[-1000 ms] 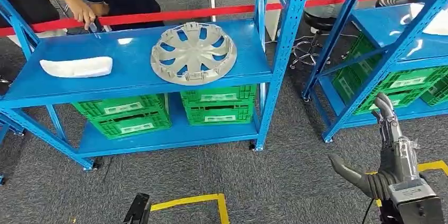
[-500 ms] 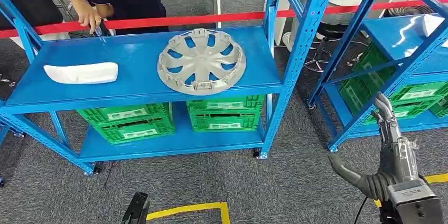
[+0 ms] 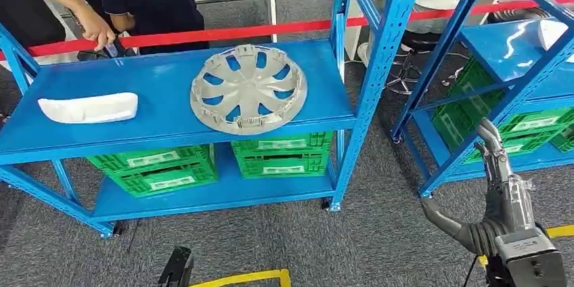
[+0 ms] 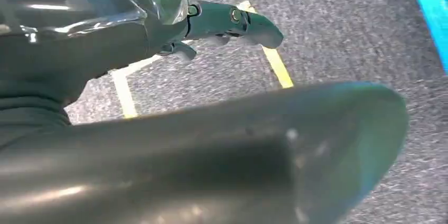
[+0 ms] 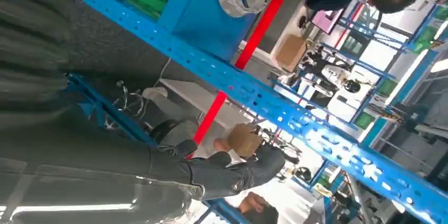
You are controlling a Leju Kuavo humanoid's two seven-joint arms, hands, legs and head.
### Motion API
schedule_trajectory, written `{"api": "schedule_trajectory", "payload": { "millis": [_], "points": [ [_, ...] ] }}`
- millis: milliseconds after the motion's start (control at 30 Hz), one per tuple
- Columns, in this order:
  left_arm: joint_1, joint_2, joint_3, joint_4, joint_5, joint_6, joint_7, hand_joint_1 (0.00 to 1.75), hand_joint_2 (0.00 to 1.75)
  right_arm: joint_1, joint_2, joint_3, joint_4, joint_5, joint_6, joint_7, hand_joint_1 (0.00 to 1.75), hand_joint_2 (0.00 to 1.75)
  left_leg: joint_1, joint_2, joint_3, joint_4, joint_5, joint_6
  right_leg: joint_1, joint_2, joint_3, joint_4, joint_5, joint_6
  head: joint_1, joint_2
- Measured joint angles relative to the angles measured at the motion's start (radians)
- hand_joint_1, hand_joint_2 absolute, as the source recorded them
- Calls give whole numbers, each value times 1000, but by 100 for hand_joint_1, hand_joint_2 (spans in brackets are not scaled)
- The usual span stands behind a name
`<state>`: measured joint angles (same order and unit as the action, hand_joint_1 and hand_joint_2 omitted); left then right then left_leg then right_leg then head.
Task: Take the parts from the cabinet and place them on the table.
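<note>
Right hand held up over the grey carpet, fingers together and extended, thumb sticking out sideways, holding nothing. Left hand hovering over the carpet above yellow floor tape, fingers loosely apart, gripping nothing. Beyond, blue shelving rack standing on the carpet. Green crates sitting on the rack's lower shelf, in two stacks side by side. Grey wheel cover lying flat on the upper shelf, right of middle, reaching close to the front edge. White curved part lying near the left end of the same shelf, well apart from the wheel cover. Red barrier strip running just behind the shelf's back edge. Person's hand holding a small object near the back-left edge of the shelf. Second blue rack standing to the right, carrying more green crates.
</note>
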<state>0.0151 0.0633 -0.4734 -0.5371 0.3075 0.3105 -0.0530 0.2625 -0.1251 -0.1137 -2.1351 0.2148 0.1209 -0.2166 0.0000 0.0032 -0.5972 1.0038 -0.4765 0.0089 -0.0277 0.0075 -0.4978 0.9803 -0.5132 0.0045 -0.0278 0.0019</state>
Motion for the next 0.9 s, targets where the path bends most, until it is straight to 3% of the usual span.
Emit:
{"api": "schedule_trajectory", "payload": {
  "millis": [33,100,133,167,200,267,300,333,367,400,433,467,500,533,600,633,700,800,833,867,900],
  "points": [
    [-1,0,0,0,0,-1,0,0,0,-2,0,0,0,0,0,0,0,175,-2,-3,1,-1,2,4,0,0,1,-3,-3,5,0,0],
    [2,2,0,0,0,-1,0,0,0,-1,0,1,-1,0,0,0,0,175,-5,-5,16,-27,18,29,1,-1,20,3,16,33,0,0],
    [3,2,0,0,0,0,0,0,0,-3,-2,1,0,1,0,0,0,175,3,-6,43,-38,37,40,-2,-3,14,11,0,33,0,0],
    [1,2,0,0,-1,0,0,0,0,-3,-3,2,-1,0,0,0,0,175,1,-5,54,-37,36,43,-1,-5,7,44,-17,28,6,0],
    [-2,2,1,0,-1,0,0,0,0,-5,-3,2,-1,0,0,0,0,175,-1,-6,56,-37,33,45,-1,-5,-24,101,-37,23,7,0],
    [-3,0,1,0,-1,-1,0,0,0,-2,-5,2,0,1,0,1,0,175,-10,-8,59,-37,23,50,1,-5,-133,260,-93,12,8,0],
    [-1,-1,1,0,-1,-2,0,0,0,-2,-5,2,1,1,1,1,0,175,-13,-9,62,-36,19,50,2,-5,-169,301,-105,13,8,0],
    [1,-3,0,0,-1,-2,0,0,0,-2,-5,2,1,1,3,1,0,175,-16,-11,69,-36,13,51,3,-5,-187,303,-98,15,8,0],
    [2,-4,0,0,-1,-3,0,0,0,-2,-5,2,1,4,5,1,0,175,-18,-13,78,-36,6,50,5,-5,-182,263,-71,16,8,0],
    [2,-5,0,0,-1,-3,0,0,0,-2,-5,3,1,7,6,1,0,175,-19,-16,90,-36,-4,49,7,-5,-157,180,-20,24,8,0],
    [2,-5,0,0,-1,-3,0,0,0,-2,-5,3,1,9,7,1,0,175,-19,-17,104,-35,-14,47,10,-6,-121,78,40,35,9,0],
    [3,-6,1,0,-1,-4,0,0,0,-2,-5,3,1,10,7,1,0,175,-19,-18,99,-36,-22,43,12,-6,-105,19,87,34,9,0],
    [2,-6,0,0,-1,-4,0,0,0,-3,-5,3,3,10,8,3,0,175,-23,-21,115,-33,-30,35,19,-11,-110,16,55,8,6,0],
    [2,-6,1,0,-1,-4,1,0,0,-2,-7,3,3,11,11,3,0,175,-23,-20,112,-34,-35,29,22,-10,-101,17,62,-5,6,0],
    [4,-6,0,0,-1,-5,0,0,0,-2,-7,3,2,13,14,3,0,175,-23,-20,120,-25,-36,23,21,-8,-97,13,72,-19,6,0],
    [3,-3,1,0,0,-5,1,0,0,-1,-6,4,2,13,15,3,0,175,-23,-20,116,-11,-41,18,6,-6,-81,10,71,-21,4,0],
    [2,-5,0,0,0,-3,1,0,0,-3,-5,4,2,15,18,5,0,175,-17,-14,52,94,-50,3,6,-8,-68,6,62,-32,1,0],
    [7,-4,0,0,4,-3,1,0,0,-2,-5,4,2,18,24,10,0,175,2,-7,-90,286,-138,-18,5,-5,-56,7,47,-34,1,0],
    [8,-4,0,0,4,-2,2,0,0,-2,-5,4,3,24,24,16,0,175,9,-6,-115,296,-134,-26,3,-4,-48,7,42,-34,2,0],
    [9,-4,0,0,4,0,3,0,0,-2,-4,5,3,35,24,25,0,175,14,-5,-115,266,-97,-32,2,-3,-40,7,36,-36,2,0],
    [8,-4,0,0,4,2,4,0,0,-2,-3,5,3,40,24,32,0,175,21,-4,-92,186,-23,-41,0,-3,-27,7,28,-34,2,0]
  ]
}}
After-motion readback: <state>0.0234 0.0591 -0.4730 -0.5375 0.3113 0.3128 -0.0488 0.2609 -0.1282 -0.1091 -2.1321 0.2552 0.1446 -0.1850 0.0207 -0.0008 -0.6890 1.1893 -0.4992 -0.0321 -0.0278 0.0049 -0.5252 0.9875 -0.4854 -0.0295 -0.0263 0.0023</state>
